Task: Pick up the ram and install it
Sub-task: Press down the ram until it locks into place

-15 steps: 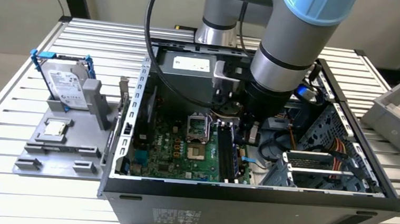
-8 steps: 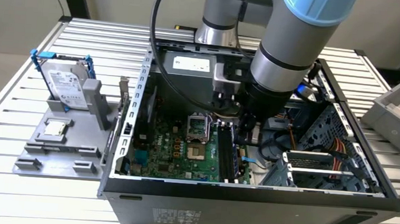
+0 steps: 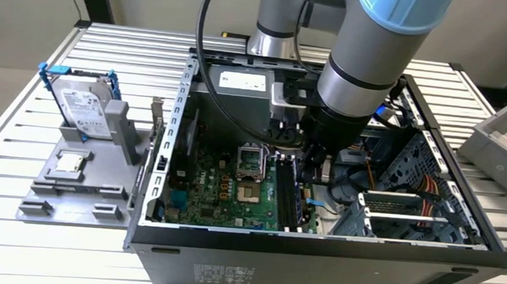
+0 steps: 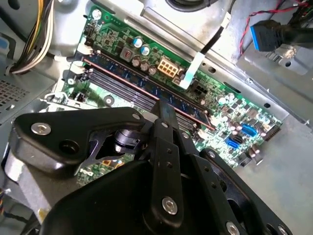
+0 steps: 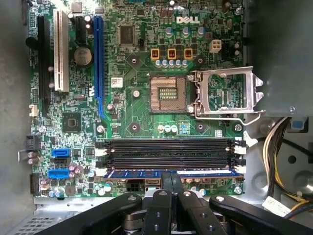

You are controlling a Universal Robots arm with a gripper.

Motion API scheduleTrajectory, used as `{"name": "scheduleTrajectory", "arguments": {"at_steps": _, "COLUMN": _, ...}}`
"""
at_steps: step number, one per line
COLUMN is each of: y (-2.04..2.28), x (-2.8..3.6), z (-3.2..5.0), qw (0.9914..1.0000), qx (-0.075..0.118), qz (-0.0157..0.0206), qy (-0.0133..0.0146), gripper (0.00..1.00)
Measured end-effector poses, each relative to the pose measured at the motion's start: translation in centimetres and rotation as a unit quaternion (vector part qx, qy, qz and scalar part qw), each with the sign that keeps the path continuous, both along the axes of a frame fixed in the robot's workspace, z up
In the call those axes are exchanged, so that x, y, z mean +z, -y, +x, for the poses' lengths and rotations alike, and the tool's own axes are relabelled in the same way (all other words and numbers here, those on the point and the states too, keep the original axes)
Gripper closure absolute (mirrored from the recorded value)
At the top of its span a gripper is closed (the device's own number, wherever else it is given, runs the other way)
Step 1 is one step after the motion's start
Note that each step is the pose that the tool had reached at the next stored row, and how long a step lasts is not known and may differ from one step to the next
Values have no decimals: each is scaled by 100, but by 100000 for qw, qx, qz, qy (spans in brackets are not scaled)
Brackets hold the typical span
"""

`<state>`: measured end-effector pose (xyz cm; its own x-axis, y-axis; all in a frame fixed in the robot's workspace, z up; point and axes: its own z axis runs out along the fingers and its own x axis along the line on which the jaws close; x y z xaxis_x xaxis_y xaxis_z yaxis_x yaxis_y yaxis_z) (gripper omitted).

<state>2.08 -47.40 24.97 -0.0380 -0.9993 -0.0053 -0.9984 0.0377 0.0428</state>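
we see one ram (image 5: 168,173) stick, blue-green with dark chips, lying along the outermost of the memory slots (image 5: 168,152) on the motherboard (image 5: 132,103); in the first wrist view we count four slots in a row, three of them bare and black, the ram in the fourth. in the second wrist view the ram (image 4: 146,85) runs as a long blue strip beside the dark slots. whether it is fully latched we cannot tell.

the one gripper (image 5: 170,178) sits right on the ram's middle. its two black fingers (image 5: 166,188) are drawn close together, nearly touching, with the tips at the stick's top edge; they seem to pinch the ram's thin edge, with no gap visible around it.

just past the slots lies one open cpu socket (image 5: 167,94), its metal frame (image 5: 227,93) flipped open beside it.

in the exterior view the arm (image 3: 366,63) reaches down into the open computer case (image 3: 317,254). at nine o'clock from the case stands a grey holder (image 3: 63,182) bearing one silver hard drive (image 3: 82,106) upright and one small square chip (image 3: 70,163) lying flat.
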Motion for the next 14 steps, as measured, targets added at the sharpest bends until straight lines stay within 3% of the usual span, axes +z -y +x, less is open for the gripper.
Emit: {"name": "scheduleTrajectory", "arguments": {"at_steps": 14, "y": 1, "x": -68, "z": 23, "qw": 99995, "qx": 1010, "qz": -90, "qy": -50, "gripper": 100}}
